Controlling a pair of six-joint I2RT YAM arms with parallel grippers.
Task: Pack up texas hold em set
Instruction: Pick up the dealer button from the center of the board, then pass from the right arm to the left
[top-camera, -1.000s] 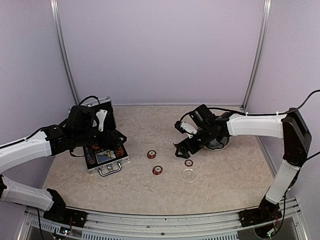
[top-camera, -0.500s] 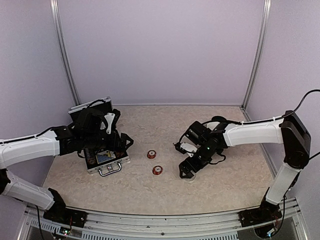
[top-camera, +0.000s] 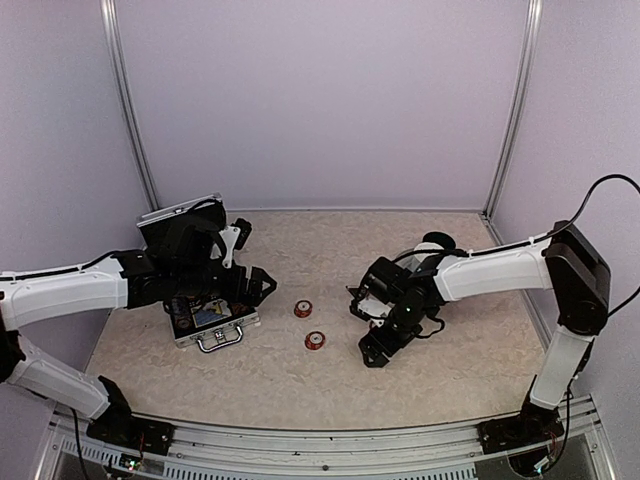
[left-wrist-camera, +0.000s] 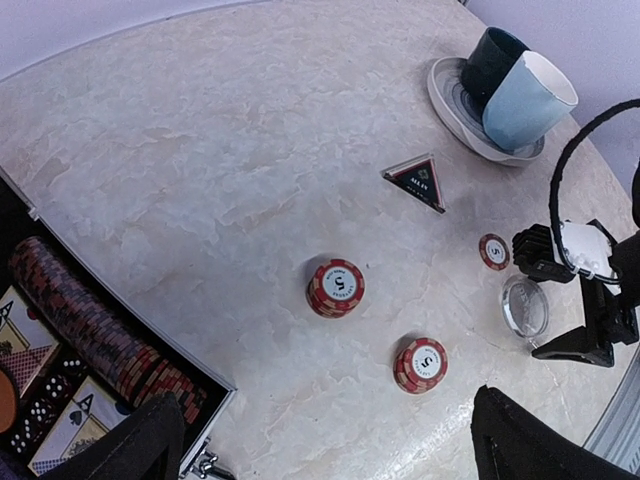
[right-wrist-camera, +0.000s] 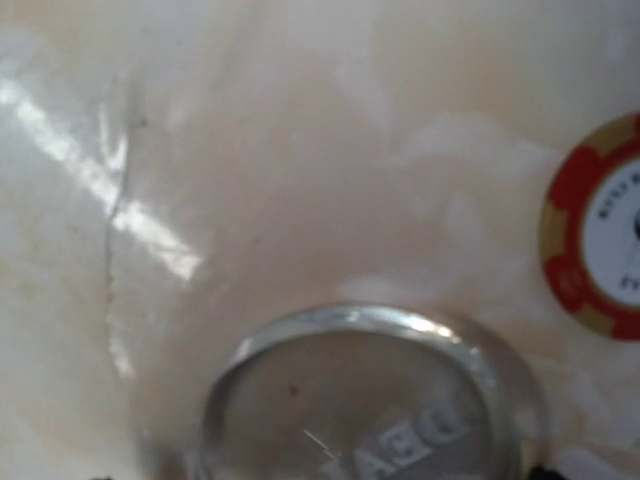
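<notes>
Currently my right pincer (left-wrist-camera: 532, 300) is spread over the small clear round plastic disc (right-wrist-camera: 360, 400). Likely light, stiff, slick; lying flat, so I'd pinch across its rim.

Upper rt, left wrist view: pale blue cup (left-wrist-camera: 528, 100), white inside, on grey saucer (left-wrist-camera: 452, 106); dark cup (left-wrist-camera: 495, 60) touching it. Beige marbled tabletop (left-wrist-camera: 200, 150).

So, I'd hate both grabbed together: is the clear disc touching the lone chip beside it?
Apart. The right wrist view shows bare table between the clear disc and the lone chip.
</notes>
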